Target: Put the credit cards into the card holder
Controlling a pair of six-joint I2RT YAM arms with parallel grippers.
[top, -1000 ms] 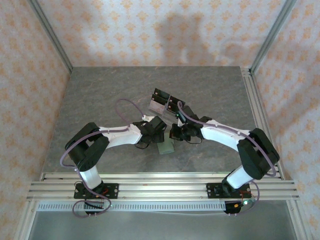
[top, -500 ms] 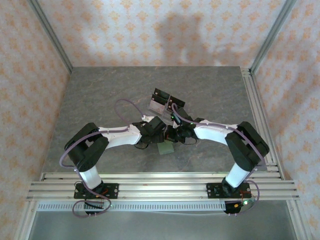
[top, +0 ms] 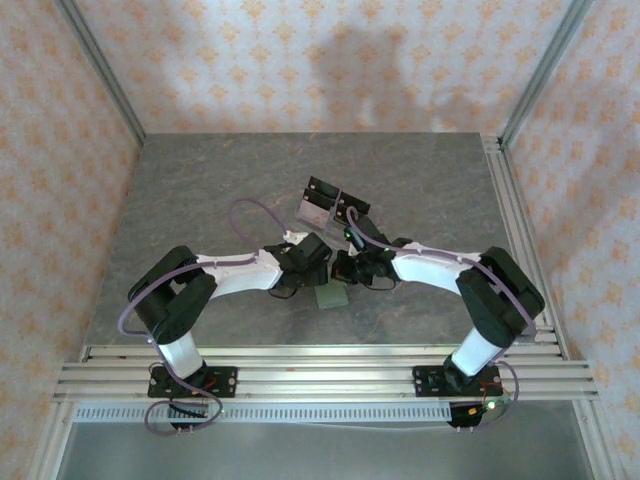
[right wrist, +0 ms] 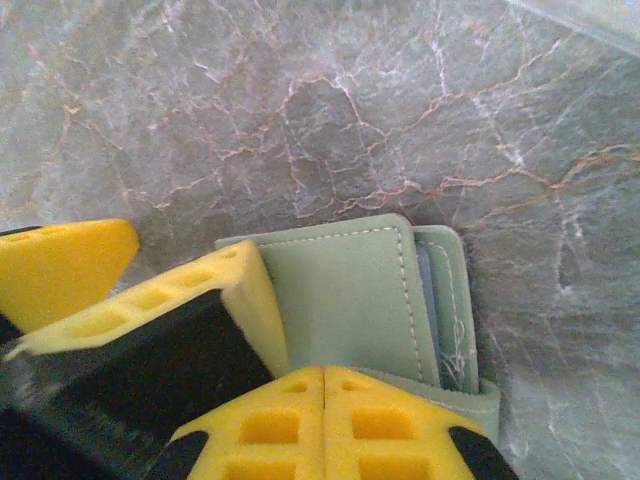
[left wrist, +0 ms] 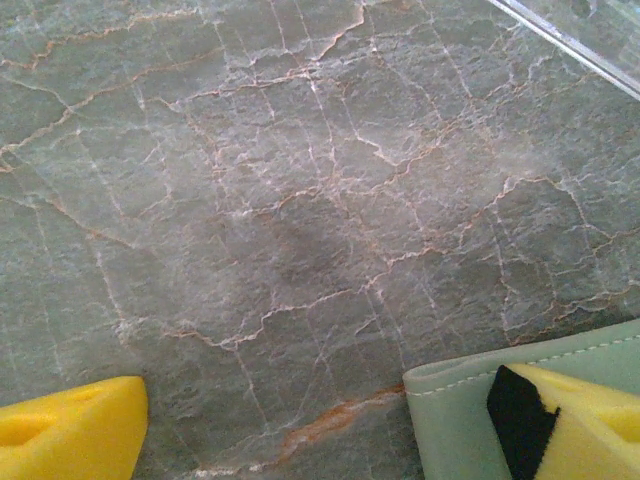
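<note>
Sage-green and soft, the card holder (right wrist: 350, 300) lies flat on the marble bench (left wrist: 300, 200), just in front of both arms and near the clear stand (top: 325, 205). Left gripper (left wrist: 310, 425) is spread wide: one yellow finger (left wrist: 590, 420) is planted on the wallet's corner, the other is down on bare stone. That looks like pinning, not grasping. Right gripper (right wrist: 325, 400) has its pads squeezed together at the wallet's near edge, where a green lip runs under them; whether that lip is nipped between them, I can't tell. Handling call: it looks light and floppy, likely to slide or fold unless pinned, so take a stitched edge and peel the mouth open. Credit cards, I'd judge, are stiff, thin and slick, so grip them by the edges
</note>
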